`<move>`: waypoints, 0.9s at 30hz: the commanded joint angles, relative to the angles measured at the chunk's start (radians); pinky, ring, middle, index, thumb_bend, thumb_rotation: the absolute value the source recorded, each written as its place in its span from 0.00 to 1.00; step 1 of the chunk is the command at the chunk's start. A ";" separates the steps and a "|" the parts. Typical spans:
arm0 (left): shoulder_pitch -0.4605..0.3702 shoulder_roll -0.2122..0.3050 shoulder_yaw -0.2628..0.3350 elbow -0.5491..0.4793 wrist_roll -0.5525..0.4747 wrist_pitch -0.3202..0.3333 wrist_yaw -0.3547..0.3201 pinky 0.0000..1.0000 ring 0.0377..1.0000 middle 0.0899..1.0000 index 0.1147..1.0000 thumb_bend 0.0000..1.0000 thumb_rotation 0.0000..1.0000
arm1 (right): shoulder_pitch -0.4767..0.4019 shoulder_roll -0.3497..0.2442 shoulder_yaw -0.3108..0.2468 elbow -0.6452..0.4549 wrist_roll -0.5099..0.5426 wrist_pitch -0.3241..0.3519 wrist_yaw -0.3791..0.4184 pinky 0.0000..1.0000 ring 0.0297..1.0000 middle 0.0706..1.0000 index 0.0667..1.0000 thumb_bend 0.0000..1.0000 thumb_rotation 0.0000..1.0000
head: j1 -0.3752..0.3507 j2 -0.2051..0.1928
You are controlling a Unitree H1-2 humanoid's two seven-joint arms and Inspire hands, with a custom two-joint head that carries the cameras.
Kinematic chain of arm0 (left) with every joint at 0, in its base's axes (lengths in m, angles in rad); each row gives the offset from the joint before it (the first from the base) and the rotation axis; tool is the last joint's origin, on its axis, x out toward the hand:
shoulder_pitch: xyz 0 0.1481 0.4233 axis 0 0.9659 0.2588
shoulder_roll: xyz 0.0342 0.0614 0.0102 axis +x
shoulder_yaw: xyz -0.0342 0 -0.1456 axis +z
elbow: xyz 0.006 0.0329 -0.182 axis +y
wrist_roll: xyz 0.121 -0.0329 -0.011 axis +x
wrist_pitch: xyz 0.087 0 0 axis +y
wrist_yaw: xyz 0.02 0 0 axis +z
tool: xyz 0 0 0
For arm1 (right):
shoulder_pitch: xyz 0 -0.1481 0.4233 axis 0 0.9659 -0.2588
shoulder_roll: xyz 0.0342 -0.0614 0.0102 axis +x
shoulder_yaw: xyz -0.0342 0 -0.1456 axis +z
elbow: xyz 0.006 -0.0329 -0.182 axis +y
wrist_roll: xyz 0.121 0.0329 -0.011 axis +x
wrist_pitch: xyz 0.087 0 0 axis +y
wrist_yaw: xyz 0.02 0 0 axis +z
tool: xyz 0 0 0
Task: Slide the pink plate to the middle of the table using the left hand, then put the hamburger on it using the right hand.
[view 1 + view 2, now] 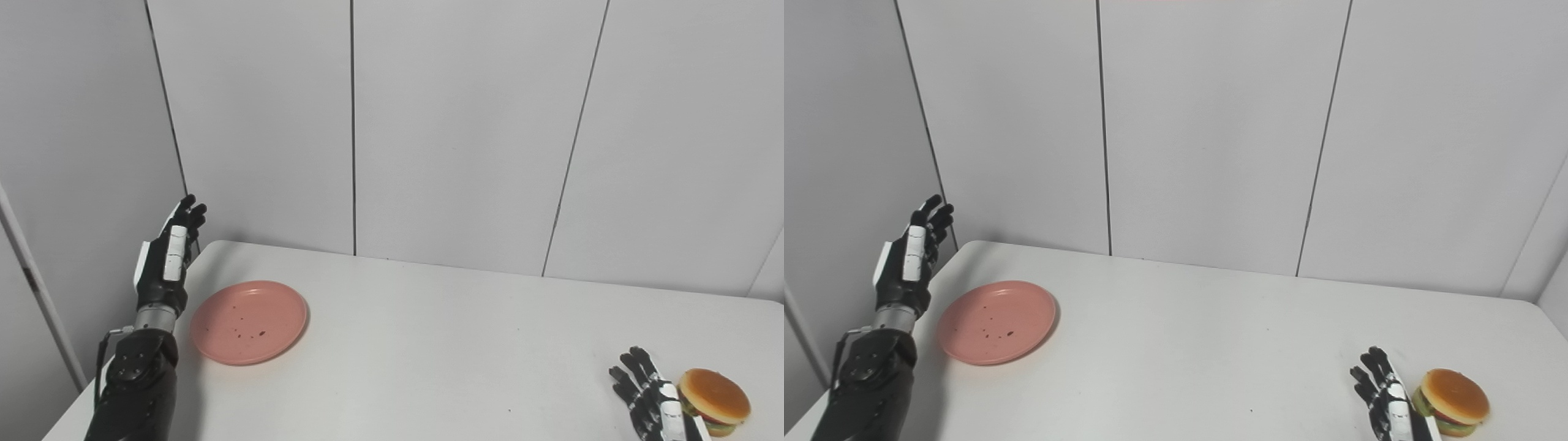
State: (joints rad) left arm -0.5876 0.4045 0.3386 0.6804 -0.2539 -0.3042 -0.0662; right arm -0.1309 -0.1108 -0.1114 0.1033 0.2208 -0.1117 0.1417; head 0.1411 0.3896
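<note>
So, left eye: left hand [166, 260] raised, fingers apart, empty, at 9 o'clock of pink plate [248, 322] on tabletop [429, 355] | right eye: right hand [1387, 401] spread, holding nothing, hamburger [1453, 401] at its 3 o'clock | tip: drop palm onto the rim, push slowly toward 3 o'clock.

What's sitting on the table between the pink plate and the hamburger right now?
Nothing: between the pink plate and the hamburger the white table is bare, apart from the right hand just beside the hamburger. Both eye views show it.
</note>
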 commanded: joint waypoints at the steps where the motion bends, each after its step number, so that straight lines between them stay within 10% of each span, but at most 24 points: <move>1: -0.064 0.041 0.011 0.020 -0.022 -0.066 -0.027 0.97 0.94 0.91 0.89 1.00 0.93 | 0.080 0.022 0.005 0.046 0.000 -0.013 -0.001 0.93 0.89 0.92 0.92 0.80 1.00 | 0.001 0.001; 11: -0.109 0.087 0.029 0.308 -0.063 -0.161 -0.097 0.99 0.96 0.94 0.91 1.00 0.94 | 0.084 0.018 0.004 0.032 0.002 -0.004 -0.001 0.94 0.89 0.93 0.93 0.79 1.00 | 0.001 0.012; 27: -0.139 0.091 0.026 0.494 -0.073 -0.158 -0.137 0.92 0.93 0.89 0.90 1.00 0.86 | 0.089 0.028 0.004 0.022 -0.008 -0.007 -0.019 0.92 0.89 0.92 0.92 0.78 1.00 | -0.012 0.022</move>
State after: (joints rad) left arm -0.6595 0.4682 0.3643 1.1775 -0.3246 -0.4290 -0.1872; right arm -0.1167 -0.1067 -0.1119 0.0844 0.2177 -0.1111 0.1301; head 0.1304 0.4096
